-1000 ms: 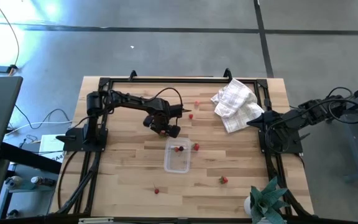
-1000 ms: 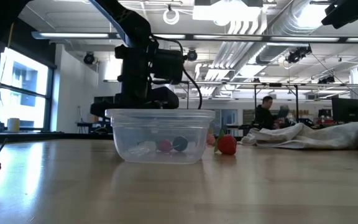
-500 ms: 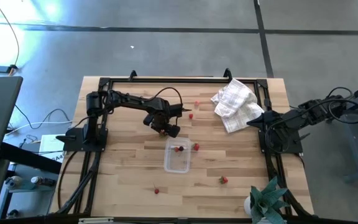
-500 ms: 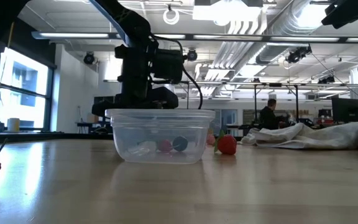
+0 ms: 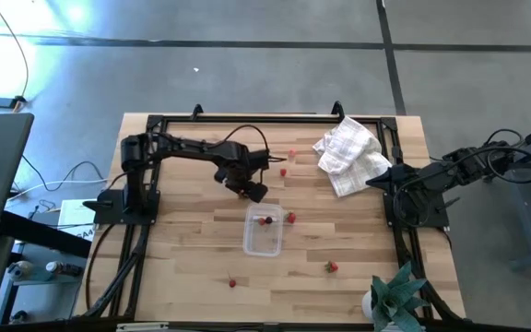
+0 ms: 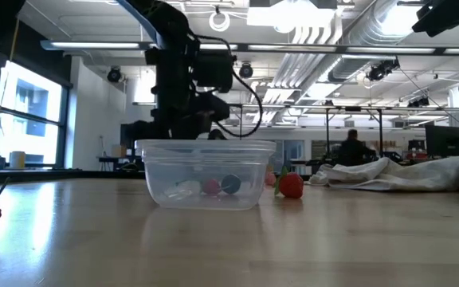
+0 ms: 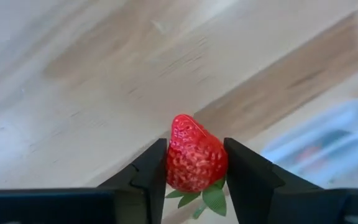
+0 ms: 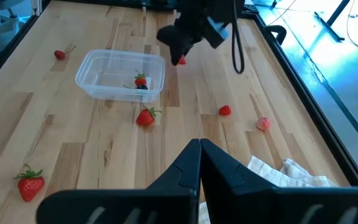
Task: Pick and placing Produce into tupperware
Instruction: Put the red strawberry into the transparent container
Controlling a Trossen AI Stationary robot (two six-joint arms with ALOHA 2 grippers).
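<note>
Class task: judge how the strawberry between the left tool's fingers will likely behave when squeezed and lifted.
The strawberry looks soft, so a hard squeeze from the left tool may bruise it. It probably weighs little. Its tapered shape could let it slip from the fingers.

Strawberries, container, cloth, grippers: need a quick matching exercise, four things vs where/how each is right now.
Things:
1. left gripper
2. right gripper
3. clear plastic container
4. white checked cloth

States:
A. bunched at the table's far right corner
B. fingers shut, empty, parked at the right edge
C. holds a red berry and a darker piece
D. fingers on either side of a strawberry, above the table

Pairs: 1-D, 2-B, 3-C, 4-A
</note>
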